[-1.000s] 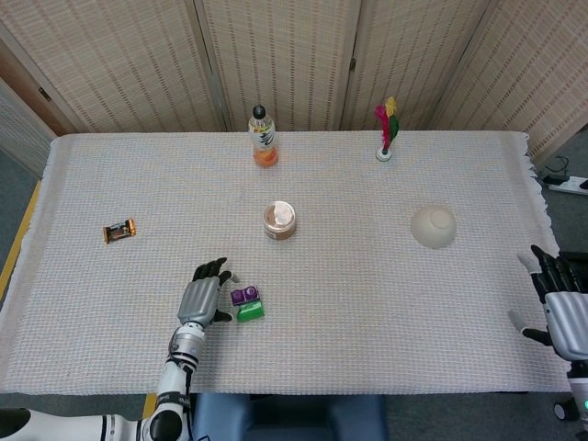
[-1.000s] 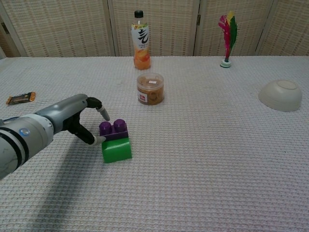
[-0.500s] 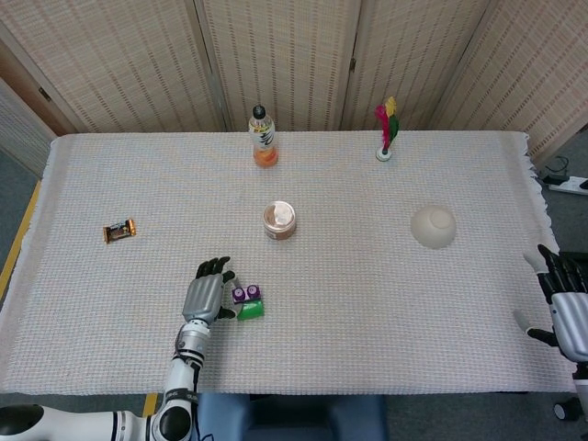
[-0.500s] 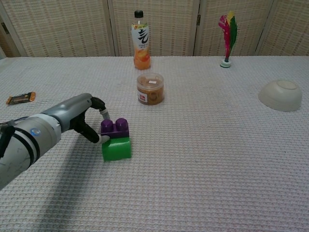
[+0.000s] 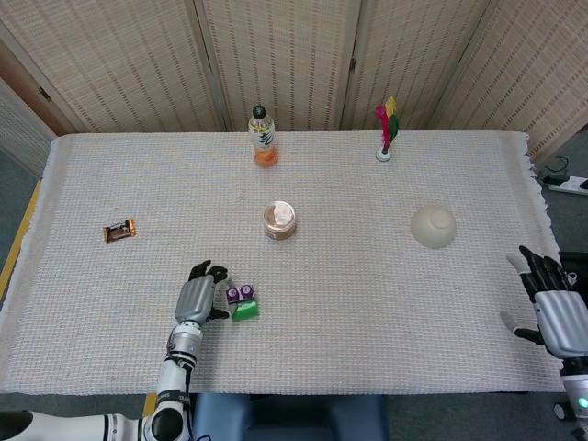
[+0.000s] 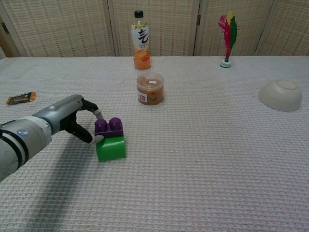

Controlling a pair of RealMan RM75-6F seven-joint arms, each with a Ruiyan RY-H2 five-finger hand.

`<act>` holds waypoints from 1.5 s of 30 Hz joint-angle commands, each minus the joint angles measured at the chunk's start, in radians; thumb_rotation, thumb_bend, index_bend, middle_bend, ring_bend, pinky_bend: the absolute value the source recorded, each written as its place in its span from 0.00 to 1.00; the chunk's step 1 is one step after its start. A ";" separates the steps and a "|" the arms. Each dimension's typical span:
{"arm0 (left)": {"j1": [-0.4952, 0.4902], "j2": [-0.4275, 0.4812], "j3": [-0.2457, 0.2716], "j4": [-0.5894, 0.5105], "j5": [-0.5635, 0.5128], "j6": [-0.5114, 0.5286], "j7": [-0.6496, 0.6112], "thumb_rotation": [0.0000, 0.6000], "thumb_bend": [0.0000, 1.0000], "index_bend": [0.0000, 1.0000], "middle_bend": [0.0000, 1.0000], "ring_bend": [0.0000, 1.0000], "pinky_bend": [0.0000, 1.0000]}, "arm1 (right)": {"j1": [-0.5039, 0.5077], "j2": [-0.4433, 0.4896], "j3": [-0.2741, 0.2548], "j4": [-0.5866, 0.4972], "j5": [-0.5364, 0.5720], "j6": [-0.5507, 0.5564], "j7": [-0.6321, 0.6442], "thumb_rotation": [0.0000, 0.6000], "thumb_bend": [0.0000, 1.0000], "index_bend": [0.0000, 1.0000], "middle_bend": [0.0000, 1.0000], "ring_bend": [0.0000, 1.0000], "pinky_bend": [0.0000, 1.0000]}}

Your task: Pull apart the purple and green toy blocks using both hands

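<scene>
A purple block (image 6: 108, 126) sits stacked on a green block (image 6: 111, 148), joined, on the white cloth near the table's front left. My left hand (image 6: 72, 118) pinches the pair from its left side, with the thumb low against the seam and a finger on the purple studs. In the head view the purple block (image 5: 240, 294) and green block (image 5: 245, 310) lie just right of the left hand (image 5: 197, 299). My right hand (image 5: 554, 308) hovers at the table's right edge with fingers spread and nothing in it, far from the blocks.
An orange drink bottle (image 6: 140, 41) stands at the back, with a lidded jar (image 6: 150, 88) in front of it. A feather shuttlecock (image 6: 227, 36) is at the back right. An upturned bowl (image 6: 282, 94) lies at the right and a snack bar (image 6: 20, 98) at the left.
My left hand closed its thumb and finger on the blocks and shifted them slightly left. The right hand drifted a little into view at the right edge.
</scene>
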 commanded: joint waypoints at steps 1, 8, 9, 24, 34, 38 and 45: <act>0.027 0.060 -0.006 -0.060 0.009 -0.035 -0.058 1.00 0.58 0.78 0.28 0.06 0.00 | 0.059 -0.012 -0.016 0.034 -0.048 -0.082 0.118 1.00 0.33 0.00 0.00 0.00 0.00; 0.064 0.146 -0.027 -0.183 0.074 -0.049 -0.179 1.00 0.58 0.78 0.29 0.06 0.00 | 0.196 -0.063 -0.040 0.120 -0.155 -0.206 0.418 1.00 0.33 0.00 0.00 0.00 0.00; 0.068 0.156 -0.033 -0.200 0.087 -0.052 -0.201 1.00 0.58 0.78 0.29 0.06 0.00 | 0.214 -0.074 -0.042 0.130 -0.165 -0.218 0.465 1.00 0.33 0.00 0.00 0.00 0.00; 0.061 0.241 -0.086 -0.309 0.148 -0.072 -0.332 1.00 0.59 0.79 0.29 0.06 0.00 | 0.477 -0.311 -0.101 0.329 -0.284 -0.295 1.201 1.00 0.33 0.00 0.00 0.00 0.00; 0.036 0.229 -0.101 -0.340 0.133 -0.023 -0.315 1.00 0.59 0.79 0.29 0.06 0.00 | 0.563 -0.484 -0.106 0.465 -0.284 -0.222 1.490 1.00 0.33 0.03 0.00 0.00 0.00; 0.031 0.229 -0.090 -0.336 0.124 -0.026 -0.315 1.00 0.59 0.79 0.29 0.06 0.00 | 0.579 -0.524 -0.096 0.477 -0.265 -0.202 1.509 1.00 0.33 0.04 0.00 0.00 0.00; 0.012 0.219 -0.083 -0.331 0.113 -0.028 -0.305 1.00 0.59 0.79 0.29 0.05 0.00 | 0.608 -0.576 -0.095 0.497 -0.246 -0.194 1.545 1.00 0.33 0.07 0.00 0.00 0.00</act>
